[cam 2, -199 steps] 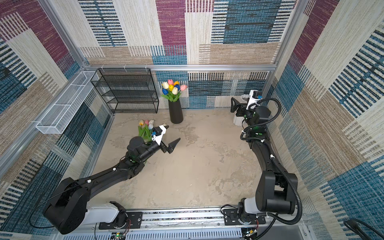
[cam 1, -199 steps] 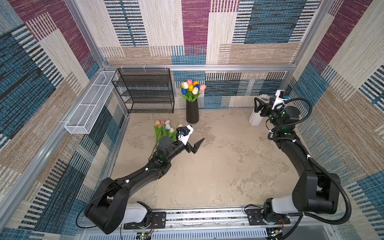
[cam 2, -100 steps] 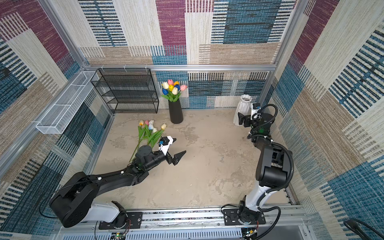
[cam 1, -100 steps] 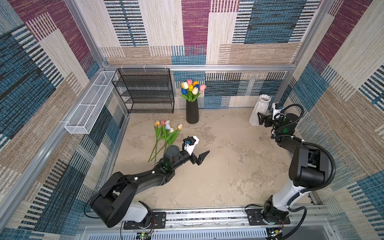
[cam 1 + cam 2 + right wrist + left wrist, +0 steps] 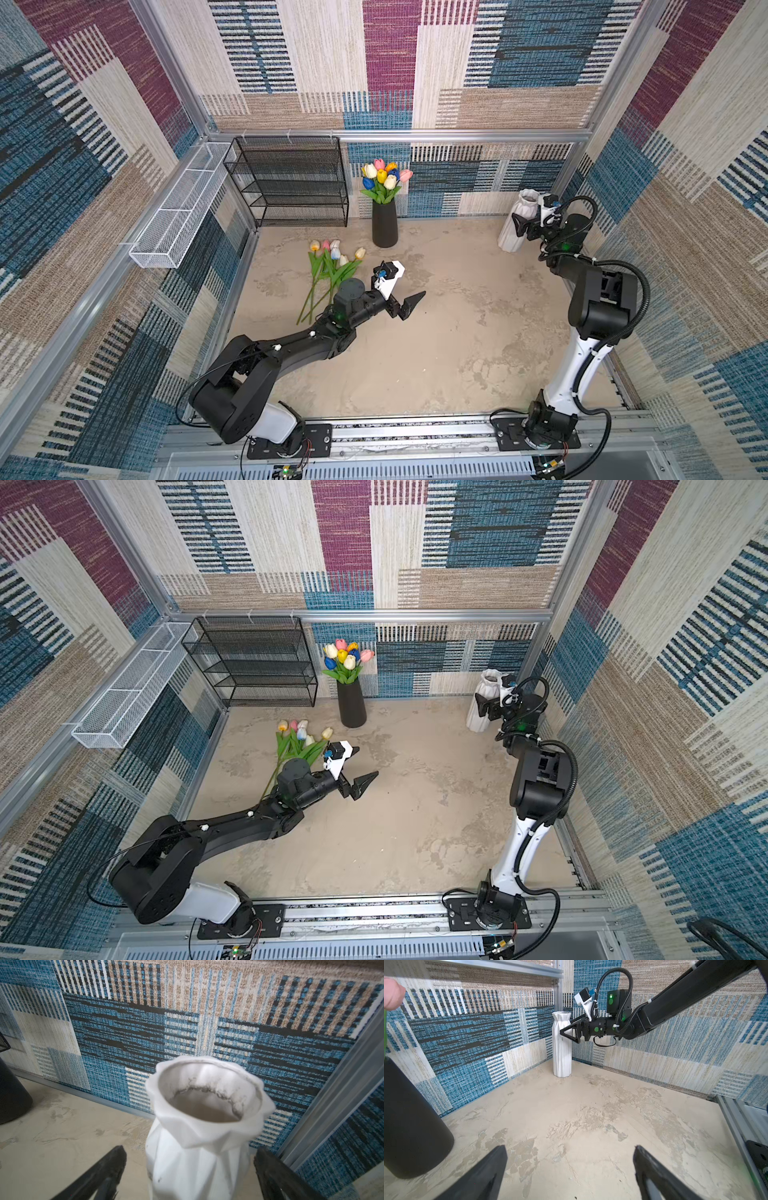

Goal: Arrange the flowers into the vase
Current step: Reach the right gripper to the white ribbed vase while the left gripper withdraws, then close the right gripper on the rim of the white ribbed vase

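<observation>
Loose tulips (image 5: 328,270) lie flat on the floor (image 5: 457,332) left of centre in both top views, just below the black vase (image 5: 385,226) that holds a mixed bunch (image 5: 384,176). The left gripper (image 5: 409,305) hangs beside their stems at mid-frame, jaws spread wide and holding nothing. At upper right, the right gripper (image 5: 190,1153) stands open astride the white vase (image 5: 199,1126).
</observation>
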